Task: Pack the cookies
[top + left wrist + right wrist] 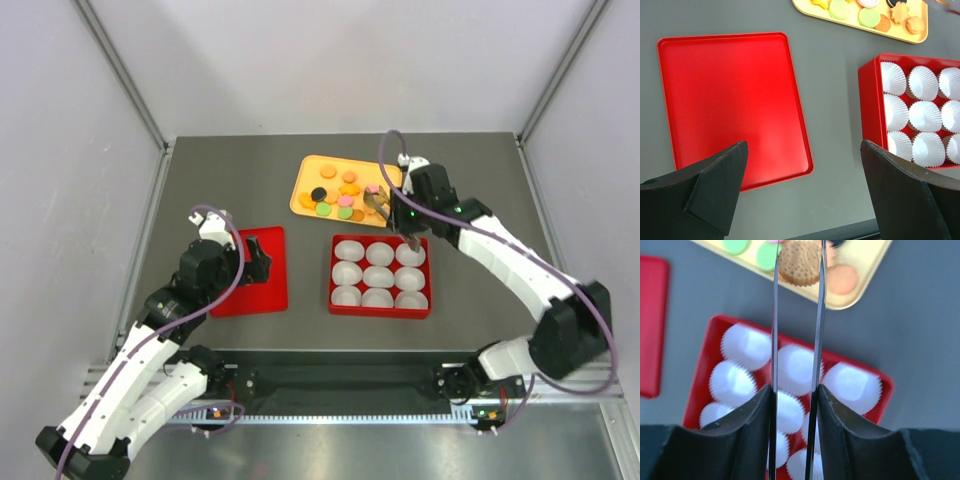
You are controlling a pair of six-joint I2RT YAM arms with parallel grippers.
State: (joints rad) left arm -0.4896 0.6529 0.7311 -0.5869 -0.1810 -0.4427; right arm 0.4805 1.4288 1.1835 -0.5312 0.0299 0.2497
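The cookies (338, 192) are small round discs in orange, green, pink and black, lying on a yellow tray (305, 170) at the back middle. My right gripper (378, 206) hangs over the tray's right end, just behind the red box (380, 312). In the right wrist view its fingers hold metal tongs shut on a tan round cookie (799, 262), held above the tray (860, 295) and the box (707, 347). My left gripper (262, 256) is open and empty; in its wrist view (804, 147) it hovers over the red lid (730, 100), left of the box (867, 100).
The red box holds several white paper cups (379, 275), all looking empty. The flat red lid (255, 285) lies left of the box, under the left arm. Metal frame posts and grey walls enclose the table.
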